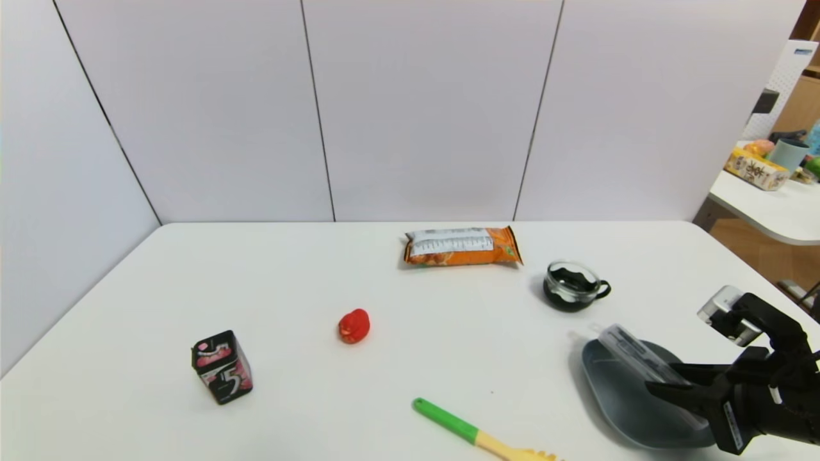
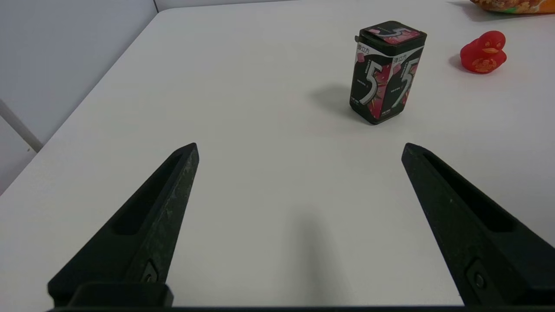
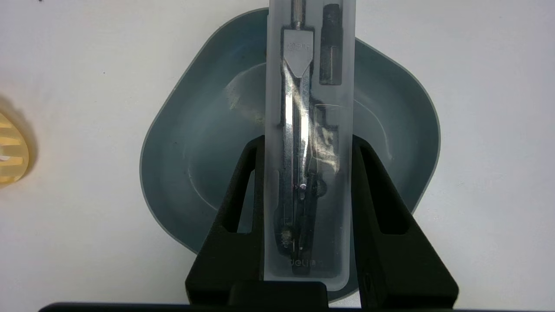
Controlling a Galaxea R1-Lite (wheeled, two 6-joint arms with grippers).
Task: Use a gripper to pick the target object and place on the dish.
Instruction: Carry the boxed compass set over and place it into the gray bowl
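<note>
My right gripper (image 1: 666, 385) is shut on the target object (image 1: 631, 352), a slim translucent case with metal tools inside. Its black fingers (image 3: 249, 173) press both long sides of the case (image 3: 308, 86). The case hangs over the grey-blue dish (image 1: 612, 394) at the table's right front, and its far end reaches past the dish's far rim. The right wrist view looks straight down on the dish (image 3: 190, 151) under the case. Whether the case touches the dish I cannot tell. My left gripper (image 2: 300, 147) is open over bare table, out of the head view.
An orange snack bag (image 1: 461, 246) lies at the back, with a black glass cup (image 1: 570, 286) just behind the dish. A red duck (image 1: 354, 326) and a black gum box (image 1: 221, 367) stand on the left. A green-and-yellow fork (image 1: 474, 435) lies near the front edge.
</note>
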